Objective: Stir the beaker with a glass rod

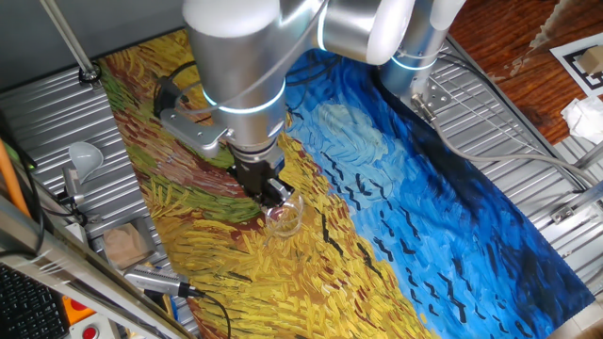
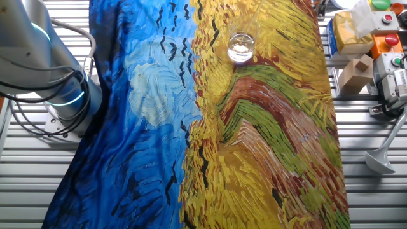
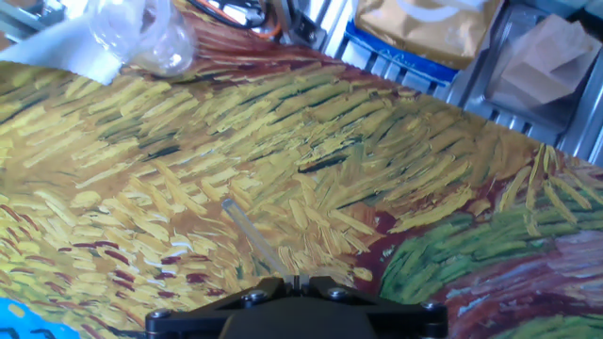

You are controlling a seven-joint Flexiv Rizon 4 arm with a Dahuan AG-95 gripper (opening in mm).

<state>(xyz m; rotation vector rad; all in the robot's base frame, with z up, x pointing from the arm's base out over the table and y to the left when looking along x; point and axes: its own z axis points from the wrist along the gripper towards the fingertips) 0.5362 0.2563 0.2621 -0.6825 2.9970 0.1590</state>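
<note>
Small clear glass beaker (image 3: 141, 33) cut by hand view's top edge; black two-finger tool (image 3: 297, 315) fingertips visible at frame's bottom edge.

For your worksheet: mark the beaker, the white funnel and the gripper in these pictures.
beaker (image 2: 241, 47), the other fixed view, glass base.
white funnel (image 1: 85, 156), one fixed view, its bowl.
gripper (image 1: 274, 195), one fixed view, at the fingertips.

Our silver arm, black at the hand

Our arm (image 1: 240, 56) has smooth silver-grey casings, glowing pale-blue rings at joints, grey cables near its base (image 2: 63, 108), and a black gripper (image 1: 267, 185).
</note>
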